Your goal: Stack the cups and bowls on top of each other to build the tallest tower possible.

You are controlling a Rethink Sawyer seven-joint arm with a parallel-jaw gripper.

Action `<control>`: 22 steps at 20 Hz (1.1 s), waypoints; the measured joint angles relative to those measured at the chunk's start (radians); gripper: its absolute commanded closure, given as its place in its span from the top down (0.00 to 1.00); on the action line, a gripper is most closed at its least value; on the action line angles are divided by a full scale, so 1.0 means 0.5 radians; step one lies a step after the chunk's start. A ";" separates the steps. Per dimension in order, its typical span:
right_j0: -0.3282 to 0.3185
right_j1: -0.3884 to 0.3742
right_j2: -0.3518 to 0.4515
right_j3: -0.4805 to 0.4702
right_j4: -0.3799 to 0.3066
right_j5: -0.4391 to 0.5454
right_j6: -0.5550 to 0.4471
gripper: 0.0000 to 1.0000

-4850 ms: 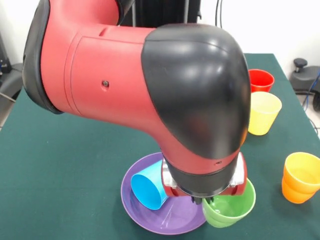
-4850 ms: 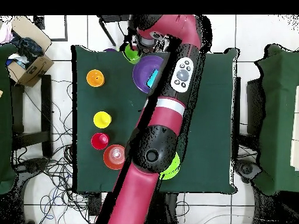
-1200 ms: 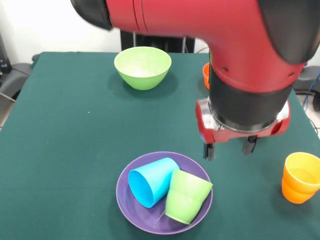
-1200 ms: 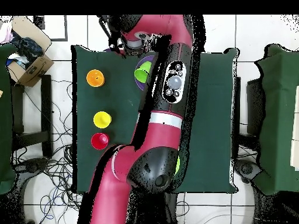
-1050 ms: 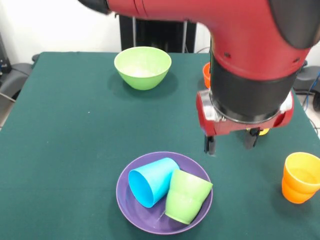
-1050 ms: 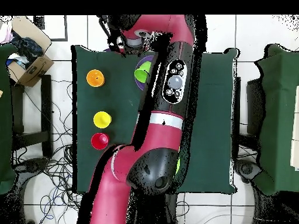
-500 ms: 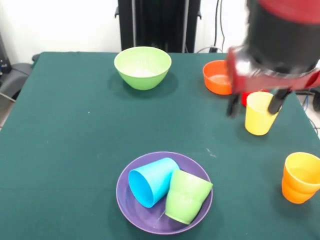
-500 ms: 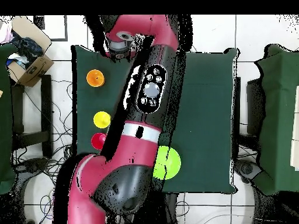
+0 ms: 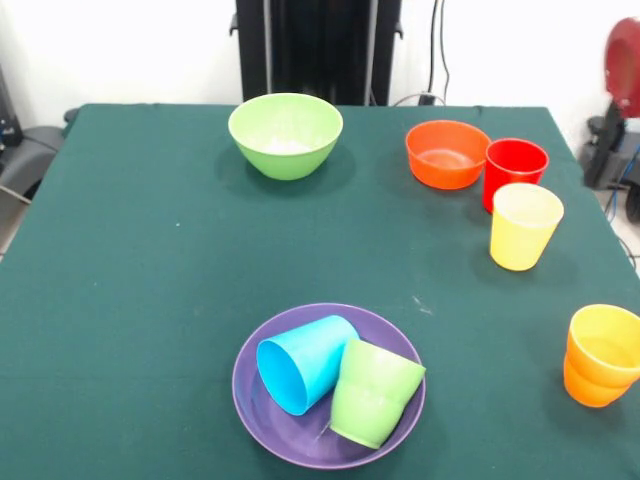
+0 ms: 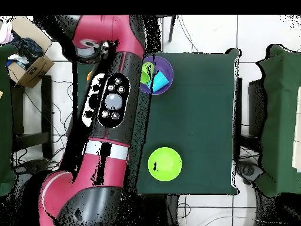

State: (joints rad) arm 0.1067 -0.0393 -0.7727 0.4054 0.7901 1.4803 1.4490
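A purple bowl (image 9: 300,440) sits at 6 o'clock on the surface (image 9: 150,270), with a blue cup (image 9: 298,362) and green cup (image 9: 371,393) lying tipped inside, touching. At 12 sits a green bowl (image 9: 286,134). The gripper (image 10: 89,46) shows only overhead; it is open.

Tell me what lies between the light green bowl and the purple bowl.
Nothing: in the front view only bare table cloth lies between the light green bowl and the purple bowl.

Bright, even light, soft shadows beside the cups (image 9: 526,226); the arm (image 9: 622,50) is motion-blurred.
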 measured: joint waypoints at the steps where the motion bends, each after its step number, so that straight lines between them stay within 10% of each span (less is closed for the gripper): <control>1: -0.014 0.010 0.003 -0.052 0.000 -0.002 0.000 1.00; 22: -0.244 0.132 0.173 -0.163 -0.021 -0.132 0.000 1.00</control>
State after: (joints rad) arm -0.0153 0.0269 -0.6861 0.3239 0.7794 1.4145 1.4490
